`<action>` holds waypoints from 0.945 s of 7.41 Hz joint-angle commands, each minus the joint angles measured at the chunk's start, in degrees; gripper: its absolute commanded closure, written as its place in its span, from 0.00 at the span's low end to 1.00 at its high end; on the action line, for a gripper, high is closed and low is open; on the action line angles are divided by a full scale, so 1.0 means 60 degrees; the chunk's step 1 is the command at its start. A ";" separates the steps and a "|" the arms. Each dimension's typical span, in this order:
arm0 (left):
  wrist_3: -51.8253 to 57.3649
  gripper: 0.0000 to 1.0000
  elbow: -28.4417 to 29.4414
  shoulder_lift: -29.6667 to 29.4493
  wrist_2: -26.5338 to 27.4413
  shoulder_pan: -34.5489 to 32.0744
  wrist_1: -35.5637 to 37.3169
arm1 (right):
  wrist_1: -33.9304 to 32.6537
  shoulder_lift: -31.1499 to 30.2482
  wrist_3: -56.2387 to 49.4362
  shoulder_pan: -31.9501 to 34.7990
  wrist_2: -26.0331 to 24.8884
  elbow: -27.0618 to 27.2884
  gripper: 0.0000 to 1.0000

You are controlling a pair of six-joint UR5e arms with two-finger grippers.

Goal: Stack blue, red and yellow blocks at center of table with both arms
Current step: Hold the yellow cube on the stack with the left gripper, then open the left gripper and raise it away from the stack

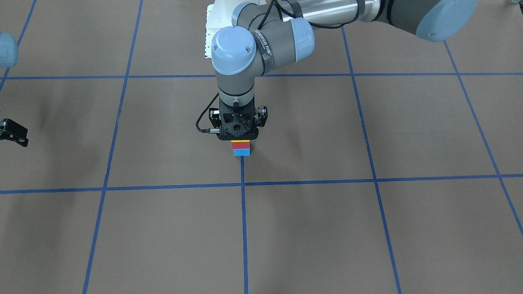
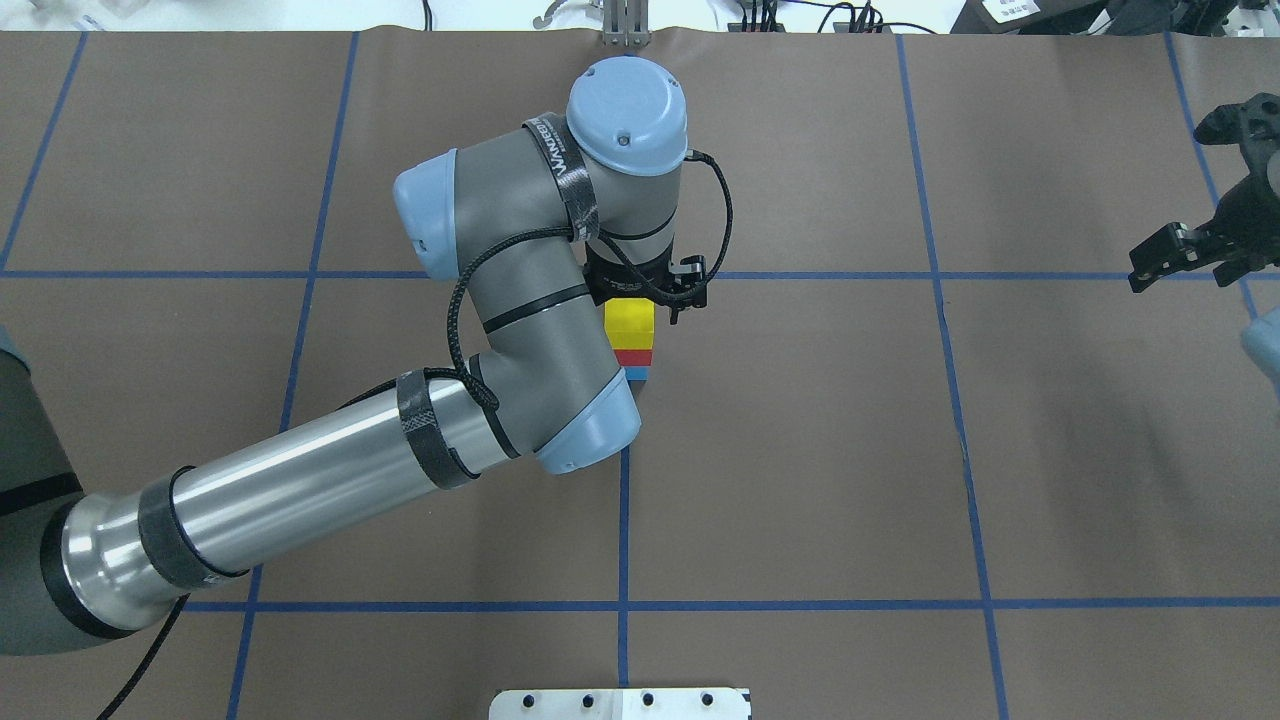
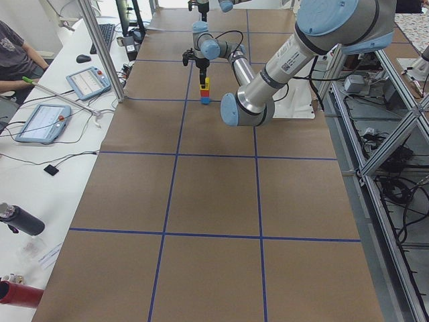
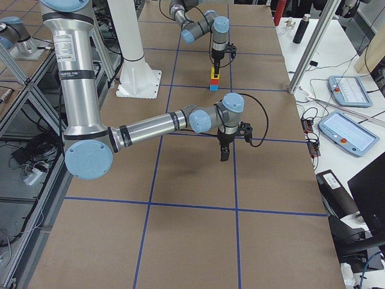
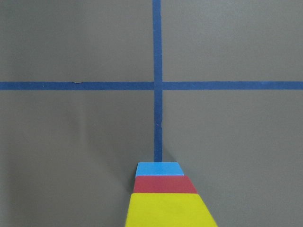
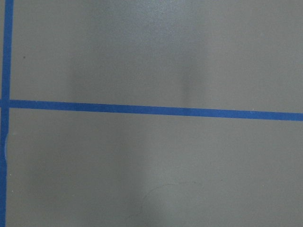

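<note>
A stack stands at the table's center: a blue block [image 1: 241, 152] at the bottom, a red block [image 1: 240, 145] on it, and a yellow block [image 2: 629, 318] on top. It also shows in the left wrist view, yellow block [image 5: 168, 210] nearest. My left gripper [image 1: 238, 136] hangs straight down just over the stack. Its jaws look spread and the yellow block's top shows free in the overhead view. My right gripper [image 2: 1195, 240] is open and empty, far off at the table's right side.
Brown table paper with a blue tape grid [image 2: 623, 520]. The left arm's forearm [image 2: 300, 490] lies across the near left of the table. Operators' tablets and cables lie on a side bench [image 3: 40, 121].
</note>
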 commanded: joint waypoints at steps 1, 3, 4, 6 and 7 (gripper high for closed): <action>-0.0003 0.00 -0.0245 0.0003 -0.0058 -0.0072 0.0127 | 0.0004 0.0001 0.0000 0.0000 0.0000 0.0022 0.00; 0.0491 0.00 -0.2633 0.1208 -0.0495 -0.0743 0.1147 | 0.0004 -0.0014 -0.0015 0.0015 0.0015 0.0066 0.00; 0.1728 0.00 -0.4259 0.2683 -0.0846 -0.1341 0.1501 | 0.0004 -0.0014 -0.0015 0.0015 0.0015 0.0066 0.00; 0.4464 0.00 -0.6012 0.5306 -0.1169 -0.2557 0.1550 | 0.0004 -0.0043 0.0000 0.0015 0.0015 0.0095 0.00; 0.6104 0.00 -0.6236 0.6538 -0.1825 -0.3709 0.1259 | 0.0004 -0.0029 0.0000 0.0015 0.0015 0.0095 0.00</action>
